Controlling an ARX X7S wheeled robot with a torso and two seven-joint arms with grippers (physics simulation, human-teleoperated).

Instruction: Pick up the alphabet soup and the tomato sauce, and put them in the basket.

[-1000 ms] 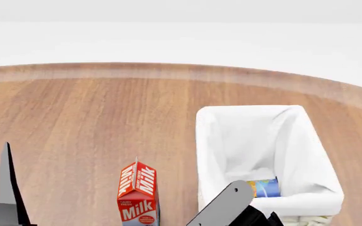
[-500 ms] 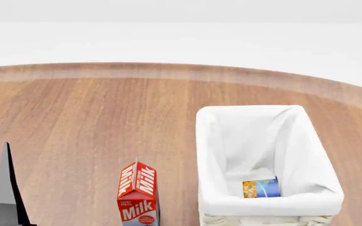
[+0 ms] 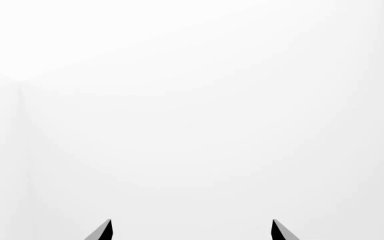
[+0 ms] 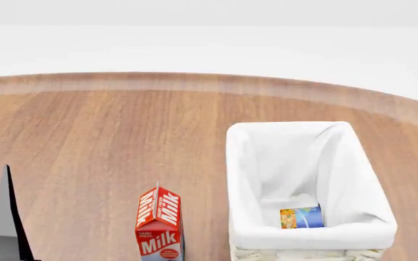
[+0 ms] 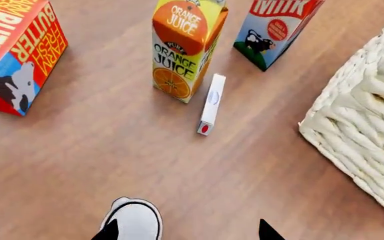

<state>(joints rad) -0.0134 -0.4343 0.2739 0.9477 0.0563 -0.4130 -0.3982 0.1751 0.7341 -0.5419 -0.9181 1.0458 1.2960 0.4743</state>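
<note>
My right claw (image 5: 185, 232) hangs spread and empty above the table (image 5: 78, 165); soup can (image 4: 301, 217) lies in the basket (image 4: 241, 179), beside it.

The alphabet soup (image 4: 301, 217) lies inside the basket (image 4: 241, 163).

Both end effectors open and empty, arms mostly outside the head view.

Left end effector (image 3: 190, 231): two dark fingertips (image 3: 105, 231) stand well apart in its wrist view, nothing between them; in the head view one grey, pointed finger (image 4: 6, 223) rises at the lower left edge. Right end effector (image 5: 185, 231): only its two dark tips (image 5: 267, 231) show, spread wide, pointing down toward the desk, gripping nothing.
</note>
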